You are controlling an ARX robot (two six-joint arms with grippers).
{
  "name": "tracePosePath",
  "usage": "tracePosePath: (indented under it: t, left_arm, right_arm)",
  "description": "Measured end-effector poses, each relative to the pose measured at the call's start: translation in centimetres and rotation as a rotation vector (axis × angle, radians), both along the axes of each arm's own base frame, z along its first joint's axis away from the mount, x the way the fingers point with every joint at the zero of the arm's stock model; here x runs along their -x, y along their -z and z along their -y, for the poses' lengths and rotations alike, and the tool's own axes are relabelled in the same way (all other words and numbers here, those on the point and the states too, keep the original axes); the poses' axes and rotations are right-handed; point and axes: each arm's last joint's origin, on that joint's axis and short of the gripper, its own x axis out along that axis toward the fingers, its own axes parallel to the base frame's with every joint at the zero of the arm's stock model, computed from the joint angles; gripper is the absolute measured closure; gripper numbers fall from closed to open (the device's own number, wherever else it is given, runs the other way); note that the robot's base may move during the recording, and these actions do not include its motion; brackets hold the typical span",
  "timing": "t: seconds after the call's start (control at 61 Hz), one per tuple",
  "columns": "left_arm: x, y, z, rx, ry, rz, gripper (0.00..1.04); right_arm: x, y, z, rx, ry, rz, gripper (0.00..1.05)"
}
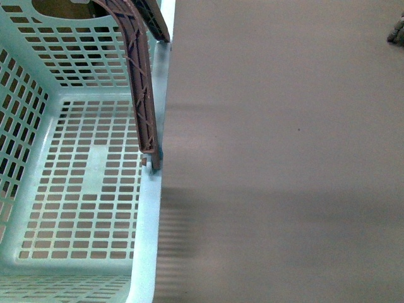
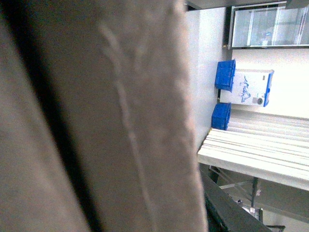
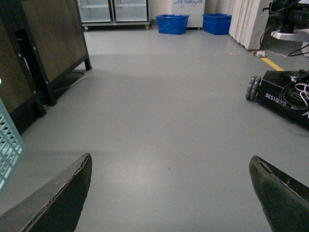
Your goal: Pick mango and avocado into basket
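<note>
The light turquoise basket (image 1: 88, 189) with slotted sides fills the left of the front view, and nothing lies in the part I can see. Its brown ribbed handle (image 1: 140, 82) leans along the right wall. A corner of the basket (image 3: 8, 145) also shows in the right wrist view. My right gripper (image 3: 171, 166) is open, its two dark fingers (image 3: 63, 198) spread wide over bare grey floor with nothing between them. The mango and the avocado are out of view. My left gripper does not show; the left wrist view is mostly blocked by a blurred brown surface (image 2: 96, 116).
Grey floor (image 1: 284, 158) lies right of the basket. A dark cabinet (image 3: 43, 43) stands near the basket, a black wheeled base with cables (image 3: 285, 94) is farther off, and blue crates (image 3: 172, 23) sit by the far wall. A pale slatted bench (image 2: 260, 150) shows in the left wrist view.
</note>
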Motion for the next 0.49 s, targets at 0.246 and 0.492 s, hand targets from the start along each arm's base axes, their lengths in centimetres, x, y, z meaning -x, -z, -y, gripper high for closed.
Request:
tracePosePath:
  t: [0.246,0.492]
  left_arm:
    - [0.0,0.0,0.0,0.0,0.0,0.0,0.76]
    - [0.0,0.1,0.01,-0.001,0.001,-0.006,0.76]
  right_arm:
    - [0.0,0.0,0.0,0.0,0.0,0.0,0.09]
    - [0.0,0.0,0.0,0.0,-0.001,0.0,0.09]
